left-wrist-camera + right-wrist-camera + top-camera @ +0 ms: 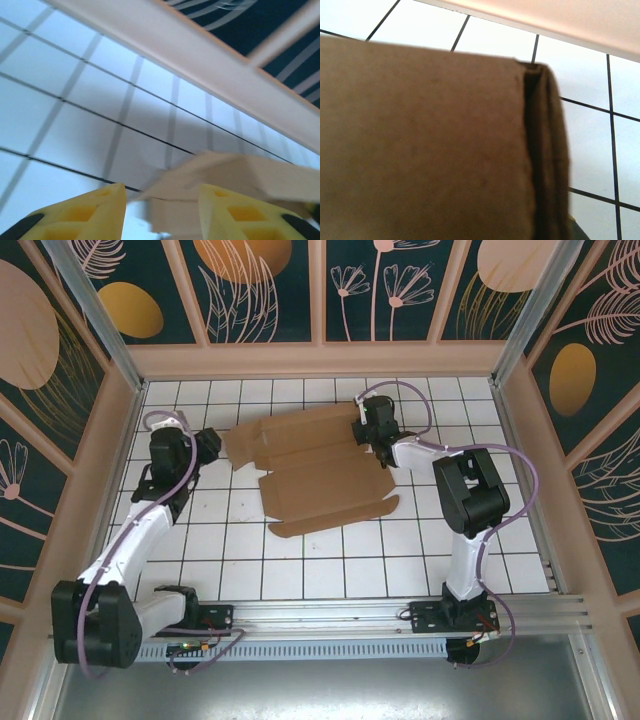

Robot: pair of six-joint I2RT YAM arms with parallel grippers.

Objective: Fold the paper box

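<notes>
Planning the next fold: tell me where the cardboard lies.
Top view: the brown corrugated cardboard piece lies far-centre on the white tiled table, between the left hand at its left flap and the right hand at its far right corner.

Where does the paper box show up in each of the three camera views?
Top external: the paper box lies mid-table, slightly toward the far side.
Left wrist: lower right, blurred, one pale edge of it.
Right wrist: left and centre, very close to the lens.
Shared landmark: the white tiled table with dark grid lines.
</notes>
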